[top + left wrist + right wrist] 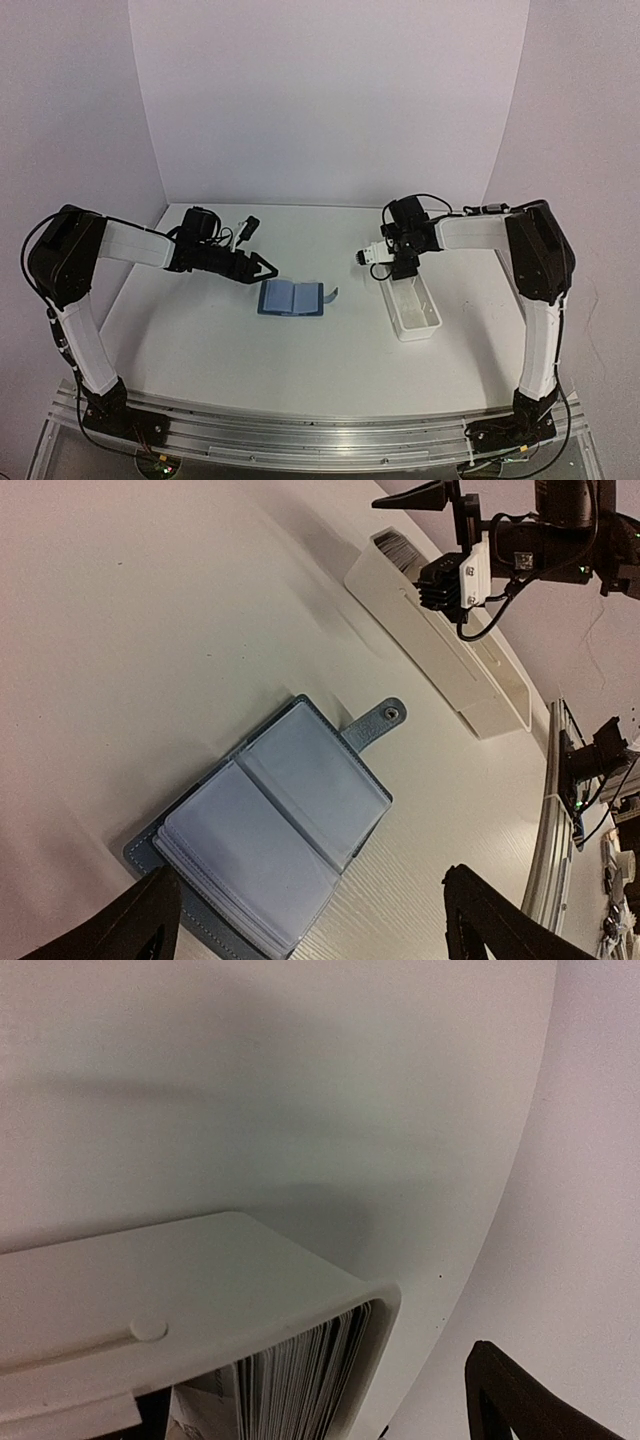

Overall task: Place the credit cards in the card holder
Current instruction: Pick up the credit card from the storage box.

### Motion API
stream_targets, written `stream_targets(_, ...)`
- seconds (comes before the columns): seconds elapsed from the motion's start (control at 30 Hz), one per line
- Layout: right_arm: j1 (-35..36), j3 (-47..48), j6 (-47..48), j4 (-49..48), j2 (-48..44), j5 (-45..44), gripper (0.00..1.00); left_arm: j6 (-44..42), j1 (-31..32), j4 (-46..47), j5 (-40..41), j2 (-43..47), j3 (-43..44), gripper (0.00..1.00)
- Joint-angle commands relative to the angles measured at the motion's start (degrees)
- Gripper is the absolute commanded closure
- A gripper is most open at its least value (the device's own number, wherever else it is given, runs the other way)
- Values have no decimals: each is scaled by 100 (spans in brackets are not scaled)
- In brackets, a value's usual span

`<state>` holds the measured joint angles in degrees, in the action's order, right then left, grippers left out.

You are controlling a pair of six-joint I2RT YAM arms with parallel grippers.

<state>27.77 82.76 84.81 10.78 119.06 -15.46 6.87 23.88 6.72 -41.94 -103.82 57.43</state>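
Note:
The card holder (291,298) is a small blue wallet lying open on the table, with clear pockets (270,830) facing up and its strap (378,720) pointing right. My left gripper (266,267) hovers open just behind its left edge; in the left wrist view its fingers (140,925) straddle the wallet's near end without touching it. The credit cards (300,1380) stand on edge, packed in the far end of a white tray (415,312). Directly above them my right gripper (400,268) is open and empty.
The long white tray (455,660) lies right of the wallet, running from near to far. White walls enclose the table at the back and on both sides. The aluminium base rail (320,430) runs along the near edge.

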Motion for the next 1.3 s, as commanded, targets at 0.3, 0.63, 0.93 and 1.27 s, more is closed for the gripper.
stream_targets(0.3,-14,737,-941,-92,264,-383,4,-184,-48,99,-16,-66,320,10)
stream_targets(0.63,-20,649,-1217,221,150,-156,36,-222,-49,43,-18,-92,353,10)
stream_targets(0.93,-21,694,-1405,505,153,-61,67,-222,-50,-1,-60,-123,383,10)
stream_targets(1.27,-22,916,-1688,1032,41,-12,87,-217,-42,-59,-119,-94,375,10)
